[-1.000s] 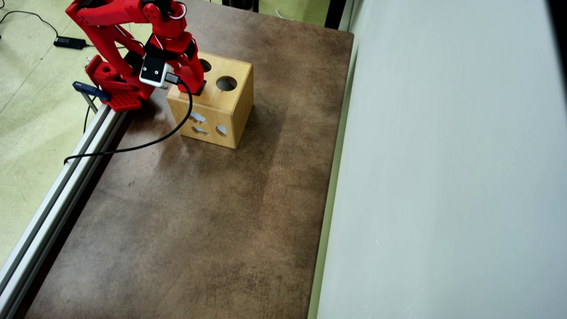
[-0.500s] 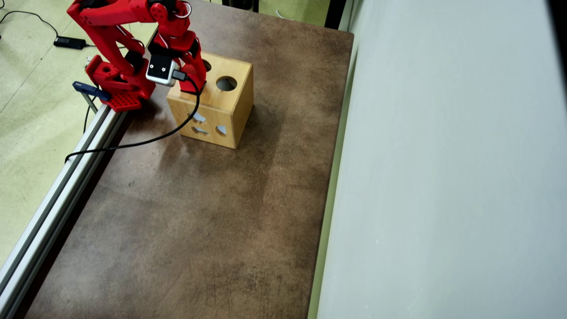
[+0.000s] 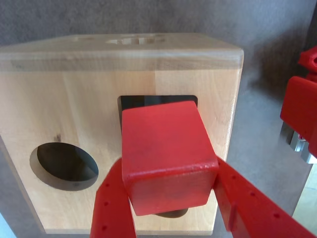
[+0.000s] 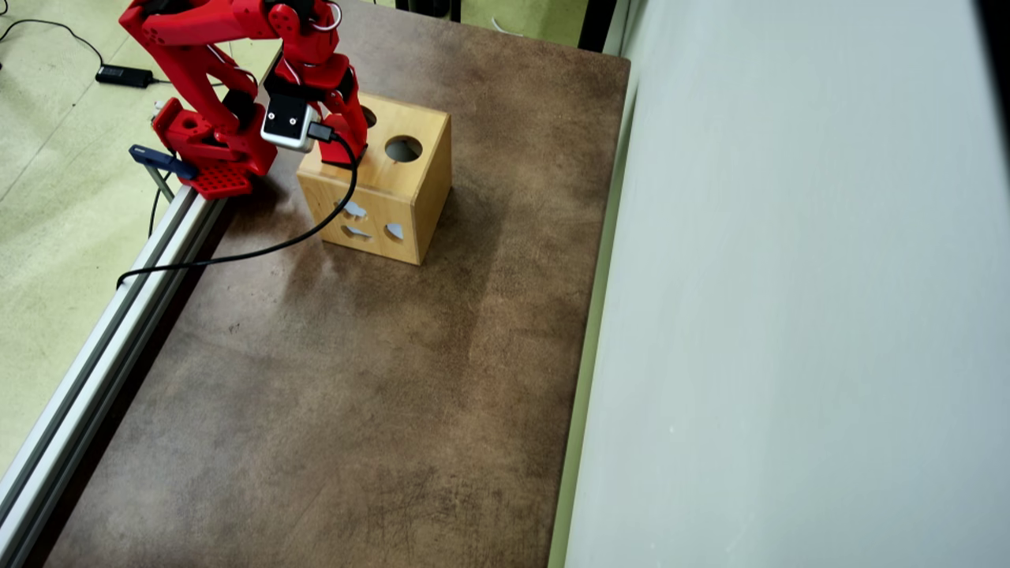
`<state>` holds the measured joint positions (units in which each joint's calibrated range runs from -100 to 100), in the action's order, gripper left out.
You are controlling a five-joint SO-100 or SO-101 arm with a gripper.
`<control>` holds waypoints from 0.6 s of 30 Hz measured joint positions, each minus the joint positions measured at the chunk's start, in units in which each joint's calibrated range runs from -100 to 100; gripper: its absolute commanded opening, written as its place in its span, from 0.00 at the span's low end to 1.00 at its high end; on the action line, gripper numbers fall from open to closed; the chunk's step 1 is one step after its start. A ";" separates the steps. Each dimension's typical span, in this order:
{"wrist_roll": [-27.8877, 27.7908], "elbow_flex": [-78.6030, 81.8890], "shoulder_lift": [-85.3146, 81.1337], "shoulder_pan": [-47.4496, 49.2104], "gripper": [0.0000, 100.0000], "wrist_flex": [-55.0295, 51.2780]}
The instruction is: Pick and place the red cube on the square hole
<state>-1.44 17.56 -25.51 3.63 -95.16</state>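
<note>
- Hand point(image 3: 168, 198): clenched on the red cube point(image 3: 166, 153), one red finger point(image 3: 111, 208) pressed to the cube's left face in the wrist view, the other point(image 3: 247, 203) to its right face.
- Red cube: held above the top face of the wooden box point(image 3: 69, 104), over the square hole point(image 3: 148, 101); only a dark strip of that hole visible beyond the cube's far edge in the wrist view, the rest covered by the cube.
- Cannot tell from the wrist view whether the cube's underside touches the box top or hangs just clear of it.
- A sliver of another dark cutout point(image 3: 171, 213) visible just under the cube's near edge, shape not readable.
- Round hole point(image 3: 64, 166) open and dark at the left of the box top in the wrist view, apart from the cube and the hand.
- In the overhead view: hand point(image 4: 343, 154) lowered onto the near left part of the box top point(image 4: 402, 177), red cube not told apart from the red fingers there.
- Round hole point(image 4: 403, 147) visible to the right of the hand in the overhead view; a second dark opening point(image 4: 368, 117) half hidden behind the arm point(image 4: 205, 31).
- White wrist camera point(image 4: 288, 122) on the arm, black cable point(image 4: 260, 248) looping from it down across the box front toward the left desk edge.
- Three pale shaped cutouts point(image 4: 355, 221) on the box's front face.
- Box standing on the brown desk point(image 4: 355, 394), near its far left corner, beside the arm's red base point(image 4: 209, 154).
- Aluminium rail point(image 4: 102, 339) along the desk's left edge; pale wall panel point(image 4: 789, 315) at the right.
</note>
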 measured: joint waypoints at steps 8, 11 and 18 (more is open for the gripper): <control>0.00 0.00 0.00 0.50 0.52 -0.08; 0.00 0.00 0.00 0.43 0.52 -0.08; 0.00 0.00 -3.98 0.50 0.52 -0.08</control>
<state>-1.44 17.56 -29.49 4.13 -95.24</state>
